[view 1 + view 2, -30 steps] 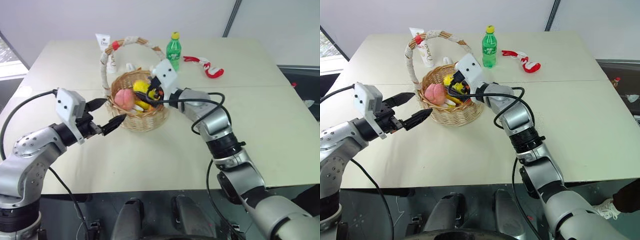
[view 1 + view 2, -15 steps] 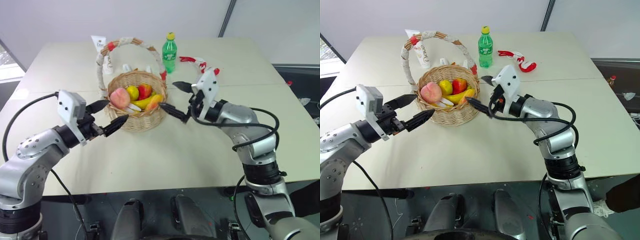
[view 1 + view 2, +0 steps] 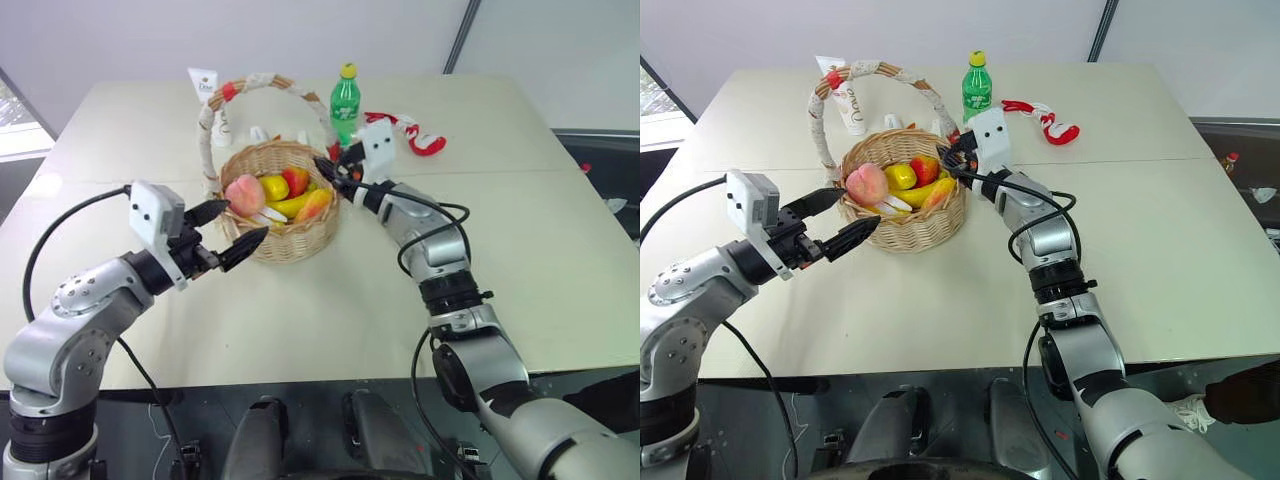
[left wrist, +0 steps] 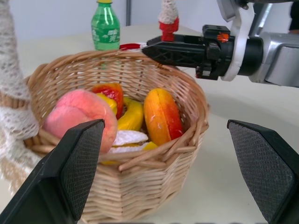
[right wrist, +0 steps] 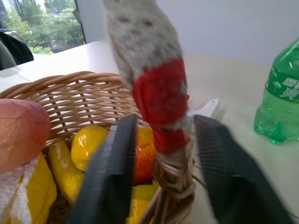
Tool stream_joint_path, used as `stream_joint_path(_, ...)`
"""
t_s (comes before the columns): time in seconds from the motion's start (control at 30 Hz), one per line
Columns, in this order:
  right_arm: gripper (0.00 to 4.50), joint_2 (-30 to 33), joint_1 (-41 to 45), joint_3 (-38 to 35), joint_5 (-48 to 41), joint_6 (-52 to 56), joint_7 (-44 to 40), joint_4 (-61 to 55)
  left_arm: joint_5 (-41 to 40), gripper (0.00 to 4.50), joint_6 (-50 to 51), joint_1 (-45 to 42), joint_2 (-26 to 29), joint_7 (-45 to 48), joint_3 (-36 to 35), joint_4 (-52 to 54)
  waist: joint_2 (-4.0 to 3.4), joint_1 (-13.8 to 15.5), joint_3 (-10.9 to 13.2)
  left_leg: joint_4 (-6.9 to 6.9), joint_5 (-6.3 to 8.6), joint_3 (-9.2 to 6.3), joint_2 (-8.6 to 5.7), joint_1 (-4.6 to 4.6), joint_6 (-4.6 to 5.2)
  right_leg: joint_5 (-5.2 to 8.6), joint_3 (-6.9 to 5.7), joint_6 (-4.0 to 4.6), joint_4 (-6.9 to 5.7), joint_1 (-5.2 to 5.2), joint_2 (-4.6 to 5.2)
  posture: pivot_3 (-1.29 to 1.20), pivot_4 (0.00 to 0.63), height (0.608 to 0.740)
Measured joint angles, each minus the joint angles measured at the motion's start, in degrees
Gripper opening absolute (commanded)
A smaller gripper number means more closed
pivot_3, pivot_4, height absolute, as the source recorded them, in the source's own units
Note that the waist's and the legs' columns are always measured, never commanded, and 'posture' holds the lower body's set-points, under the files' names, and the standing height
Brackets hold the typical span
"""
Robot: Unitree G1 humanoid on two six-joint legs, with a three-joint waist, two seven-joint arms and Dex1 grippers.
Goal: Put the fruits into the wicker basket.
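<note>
Looks pretty much done: peach [image 3: 245, 193], lemon [image 3: 273, 186], mango [image 3: 314, 204] and banana [image 3: 288, 205] all sit in the wicker basket [image 3: 285, 235], left gripper [image 3: 228, 232] spread wide just left of it, right gripper [image 5: 168, 154] closing around the handle base [image 5: 174, 154] at its far right rim.

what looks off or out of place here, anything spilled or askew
Nothing is spilled: the peach, lemon, banana and mango lie inside the upright wicker basket. The odd part is the right hand, whose fingers straddle the base of the basket's handle rather than any fruit. The left hand hangs open beside the basket.
</note>
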State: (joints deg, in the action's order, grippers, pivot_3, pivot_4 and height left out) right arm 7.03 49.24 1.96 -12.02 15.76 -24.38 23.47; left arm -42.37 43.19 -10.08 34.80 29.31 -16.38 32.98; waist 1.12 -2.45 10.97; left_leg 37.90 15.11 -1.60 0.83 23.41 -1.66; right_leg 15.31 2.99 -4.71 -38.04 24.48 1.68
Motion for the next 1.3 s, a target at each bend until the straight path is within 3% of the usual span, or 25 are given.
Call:
stream_joint_path(0.03,0.02,0.19,-0.08,-0.02,0.25,-0.22,-0.15,0.00,-0.05,4.50,0.00,0.42,-0.01,-0.27,-0.06,0.35,0.00,-0.05,0.00,0.00,0.00,-0.01,0.02,-0.01,0.00,0.00,0.00,0.00,0.00,0.00,-0.02,0.00,0.150,0.740)
stream_joint_path(0.23,0.02,1.18,-2.69,-0.42,0.78,-2.30,-0.16,-2.92,-0.71,4.50,-0.07,0.62,-0.23,-1.00,0.30,1.10,-0.01,-0.11,0.01,0.00,0.00,-0.02,0.06,-0.02,0.00,0.01,-0.01,0.00,-0.02,0.01,-0.12,0.00,0.150,0.740)
stream_joint_path(0.37,0.02,5.82,-6.06,-1.42,2.47,-2.48,1.30,-9.03,-0.76,4.50,-0.26,-0.38,-0.72,-0.71,2.22,0.78,-0.01,0.27,0.01,0.00,0.00,-0.04,0.02,0.01,0.00,0.01,-0.02,0.00,0.00,0.01,-0.08,0.00,0.150,0.740)
stream_joint_path(0.63,0.02,21.01,-11.55,-15.10,4.71,-2.04,8.83,-12.79,-0.16,4.50,-1.57,-3.30,-1.05,1.86,5.03,-2.73,-0.01,0.99,0.01,0.00,0.01,0.12,-0.06,-0.01,0.02,0.01,0.05,0.00,0.06,0.00,-0.15,0.00,0.150,0.740)
stream_joint_path(0.8,0.02,23.33,-11.73,-19.22,6.15,-2.31,13.97,-5.66,0.67,4.50,-2.85,-6.95,-1.79,3.57,7.80,-5.50,-0.02,-0.21,0.01,0.00,0.00,0.33,0.00,-0.07,0.02,0.01,0.11,0.00,0.01,0.00,-0.26,0.00,0.150,0.740)
stream_joint_path(1.1,4.45,23.32,-12.03,-21.07,4.91,-2.44,16.49,-3.82,1.90,4.50,-4.03,-7.55,-1.95,4.85,8.84,-7.61,-0.09,-0.04,0.04,0.00,0.00,0.35,0.03,-0.07,0.02,0.02,0.15,-0.01,0.00,0.00,-0.28,0.00,0.150,0.740)
stream_joint_path(1.3,4.45,27.09,-17.87,-21.06,4.83,0.83,14.23,-13.39,2.11,4.50,-4.03,-7.41,-1.64,3.84,6.64,-8.88,-0.09,0.26,0.04,0.01,0.00,0.31,0.01,-0.03,0.03,0.02,0.13,-0.02,0.02,0.00,-0.22,0.00,0.150,0.740)
